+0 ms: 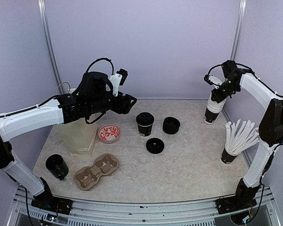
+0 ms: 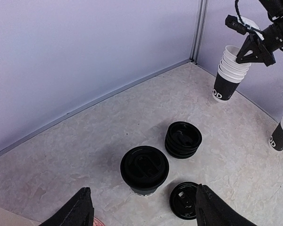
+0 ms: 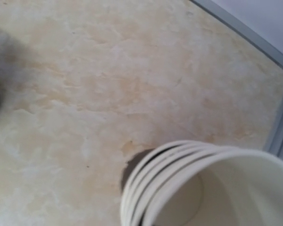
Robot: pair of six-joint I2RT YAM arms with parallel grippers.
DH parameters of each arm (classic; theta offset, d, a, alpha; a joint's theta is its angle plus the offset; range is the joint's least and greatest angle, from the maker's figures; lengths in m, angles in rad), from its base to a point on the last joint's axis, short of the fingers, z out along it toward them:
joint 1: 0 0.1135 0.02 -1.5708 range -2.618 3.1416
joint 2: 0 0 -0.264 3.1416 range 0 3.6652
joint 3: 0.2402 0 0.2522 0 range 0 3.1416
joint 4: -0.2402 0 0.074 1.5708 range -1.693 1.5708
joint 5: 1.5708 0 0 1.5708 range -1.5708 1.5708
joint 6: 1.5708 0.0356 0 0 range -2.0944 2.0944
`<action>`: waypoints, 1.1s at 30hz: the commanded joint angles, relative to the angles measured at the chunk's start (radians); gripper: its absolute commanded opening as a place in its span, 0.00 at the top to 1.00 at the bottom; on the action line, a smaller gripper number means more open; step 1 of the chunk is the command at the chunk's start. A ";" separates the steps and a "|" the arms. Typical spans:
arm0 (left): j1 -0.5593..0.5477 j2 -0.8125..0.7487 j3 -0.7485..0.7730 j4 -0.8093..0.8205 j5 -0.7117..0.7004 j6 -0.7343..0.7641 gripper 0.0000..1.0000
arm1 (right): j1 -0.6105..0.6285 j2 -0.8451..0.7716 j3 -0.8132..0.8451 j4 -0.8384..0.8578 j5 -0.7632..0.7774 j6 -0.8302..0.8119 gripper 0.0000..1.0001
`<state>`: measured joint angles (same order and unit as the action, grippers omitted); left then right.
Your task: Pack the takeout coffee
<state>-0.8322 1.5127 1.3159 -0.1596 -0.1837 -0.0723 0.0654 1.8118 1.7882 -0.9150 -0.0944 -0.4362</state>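
Black and already lidded, the takeout coffee (image 1: 145, 123) stands upright in the middle of the tabletop (image 1: 188, 174), beside a stack of lids (image 1: 171, 125) and a loose lid (image 1: 154, 145), so we judge the capping done and the packing left to do: the cardboard carrier (image 1: 96, 171) near the front left holds nothing yet. Our left hand (image 1: 129, 103) hovers wide open and empty just above and to the left of it, while our right hand (image 1: 220, 95) is closed at the rim of the nested cups (image 1: 212, 110) at the far right; whether it pinches the top one we cannot tell.
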 commanded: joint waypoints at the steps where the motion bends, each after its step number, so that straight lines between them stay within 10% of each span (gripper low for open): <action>1: -0.005 0.012 0.037 -0.004 0.013 0.008 0.28 | -0.013 -0.014 0.023 -0.016 -0.073 -0.009 1.00; 14: -0.016 0.013 0.042 -0.013 0.008 0.012 0.27 | -0.019 -0.008 0.048 0.000 0.030 -0.033 1.00; 16: -0.017 0.019 0.047 -0.016 0.012 0.010 0.28 | -0.068 0.031 0.118 -0.126 -0.276 -0.072 1.00; 19: -0.018 0.022 0.047 -0.015 0.012 0.009 0.28 | -0.028 0.016 0.074 -0.027 0.048 -0.033 1.00; 33: -0.019 0.032 0.053 -0.023 0.009 0.012 0.28 | -0.046 -0.066 0.159 -0.110 -0.173 -0.033 1.00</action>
<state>-0.8452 1.5330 1.3342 -0.1734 -0.1795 -0.0727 0.0174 1.8347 1.8748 -0.9779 -0.1875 -0.4774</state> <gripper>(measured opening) 0.723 0.011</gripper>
